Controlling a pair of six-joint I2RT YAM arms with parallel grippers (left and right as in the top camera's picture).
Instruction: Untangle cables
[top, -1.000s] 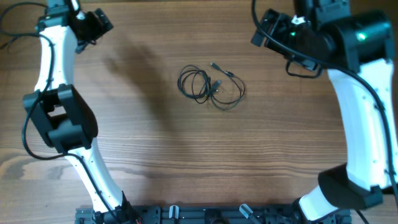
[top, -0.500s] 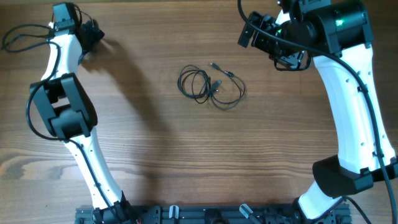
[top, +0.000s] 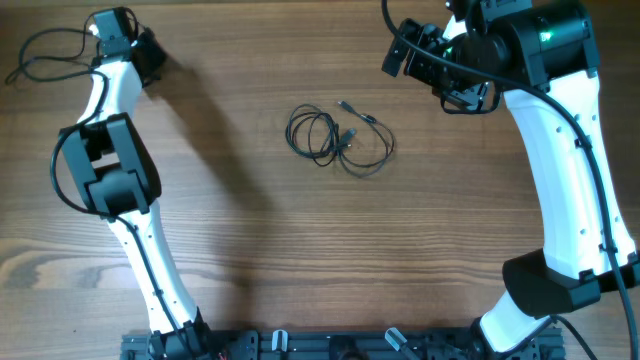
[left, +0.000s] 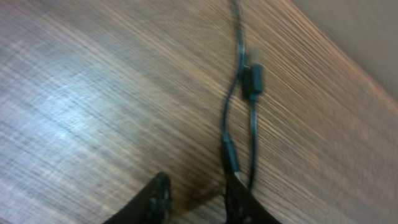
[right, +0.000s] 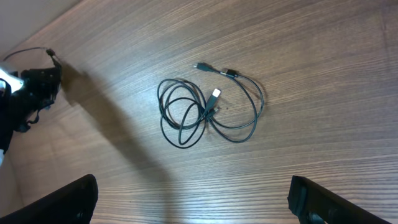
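Observation:
The cables lie as a small knot of thin black loops with tiny plugs in the middle of the table, also in the right wrist view. No gripper touches them. My right gripper hangs wide open above the table near the far right, well clear of the knot. My left gripper reaches into the far left corner. Its jaws stand narrowly apart over bare wood. A separate thin black wire with a plug runs down to its right fingertip.
A thin black loop of wire lies at the far left edge beside the left wrist. The table edge shows as a pale strip close to the left gripper. Both white arms stand at the sides, bases at the front edge.
The left arm has come down in the far left corner and its jaws have narrowed. The wire loop beside it has shifted. The right arm moved left a second ago, then held still.

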